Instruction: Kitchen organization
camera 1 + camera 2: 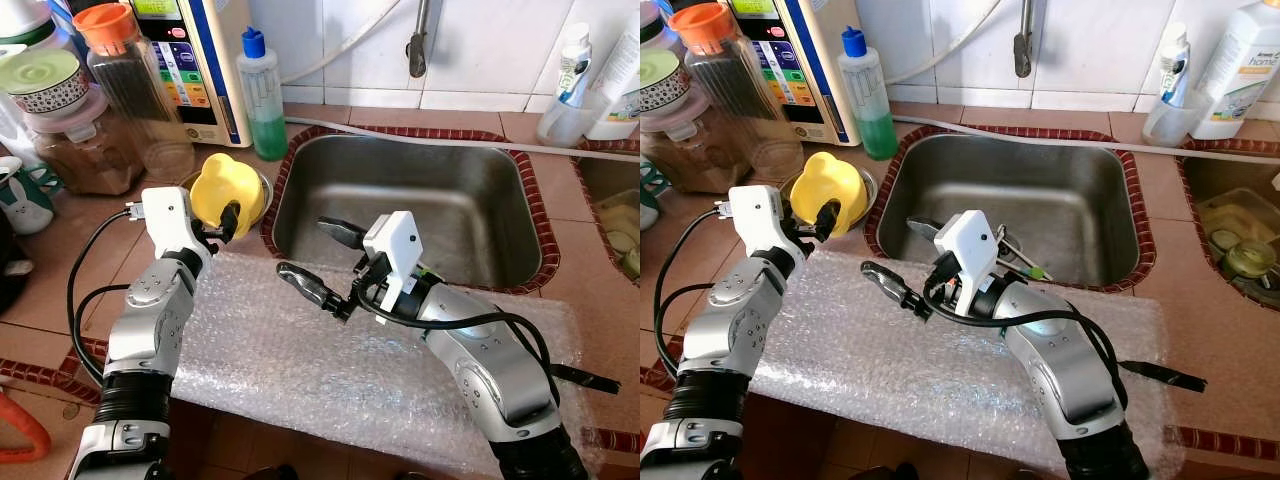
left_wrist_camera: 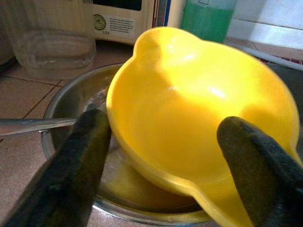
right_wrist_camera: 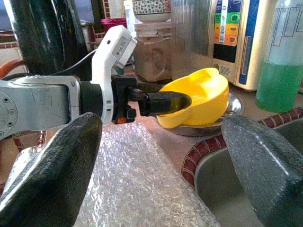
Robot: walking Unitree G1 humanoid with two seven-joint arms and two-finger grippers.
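I have the left gripper [image 1: 232, 215] up at the yellow plastic bowl with two small ear-like bumps on its rim [image 1: 226, 188]. One black finger sits inside the rim and the other outside it, so I read it as wide open around the bowl's wall. The bowl is tilted, resting in a shallow round steel dish [image 1: 862, 183] on the terracotta tiled counter [image 1: 60, 260], just beside the stainless steel sink [image 1: 400, 165]. A spoon handle [image 2: 33, 126] lies across the dish's edge.

My right gripper [image 1: 325, 255] hovers over the near edge of the sink, fingers spread wide and holding nothing. Under both arms lies a sheet of clear bubble wrap [image 1: 320, 365] with nothing set down on it.

I judge the job barely started: the bowl is not gripped or lifted away, and some utensils [image 1: 1020, 262] lie in the sink. The green soap bottle with a blue cap [image 1: 262, 95] and the storage jars [image 1: 125, 75] stand at the back.
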